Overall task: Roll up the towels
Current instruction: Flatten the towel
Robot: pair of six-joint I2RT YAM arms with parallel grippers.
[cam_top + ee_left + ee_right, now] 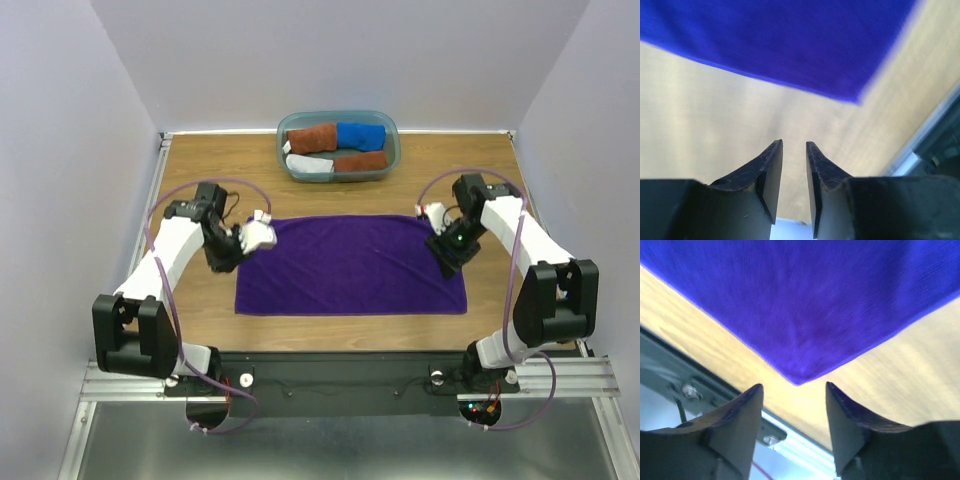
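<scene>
The deep purple towel (350, 265) lies flat and spread out on the wooden table. My left gripper (222, 262) hovers over bare wood just off the towel's left edge, open by a narrow gap and empty. In the left wrist view (794, 144) the towel (790, 45) fills the top, with its corner ahead to the right. My right gripper (453, 262) is at the towel's right edge, open and empty. In the right wrist view (794, 387) a towel corner (800, 365) points between the spread fingertips. I see no white tag on the purple towel.
A teal-grey tub (392, 135) stands at the back centre. It holds rolled towels: rust-brown (312, 138), bright blue (360, 134), pale grey (310, 166) and a second rust-brown one (362, 161). The metal rail (700, 390) runs along the table's near edge.
</scene>
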